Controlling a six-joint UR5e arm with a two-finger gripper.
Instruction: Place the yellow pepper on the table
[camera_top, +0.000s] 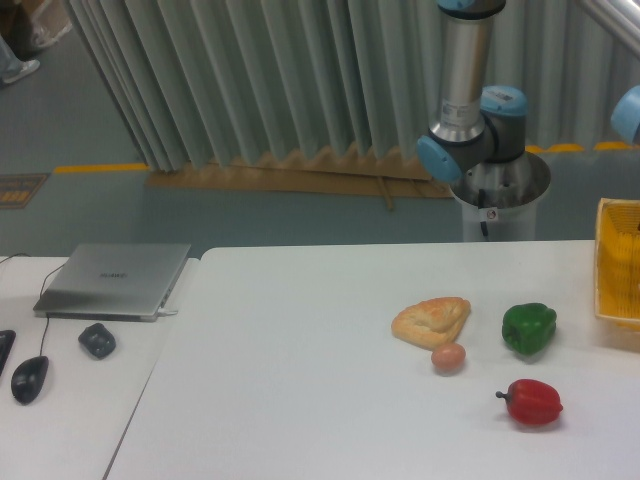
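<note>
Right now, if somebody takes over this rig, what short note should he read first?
Gripper: not in view; only the arm's base, lower joints and part of its forearm and wrist show.
Glossy yellow bell pepper: not visible anywhere. A yellow mesh basket sits at the right edge; its contents cannot be made out.
On the large white tabletop: green bell pepper, red bell pepper, a bread piece, a small egg.
Done: nothing visible. Left: find the yellow pepper, place it on the table.

On the bench, toward the right edge: bread with an egg just in front, one pepper right of the bread, another pepper nearer the front edge, a basket at the right edge.
</note>
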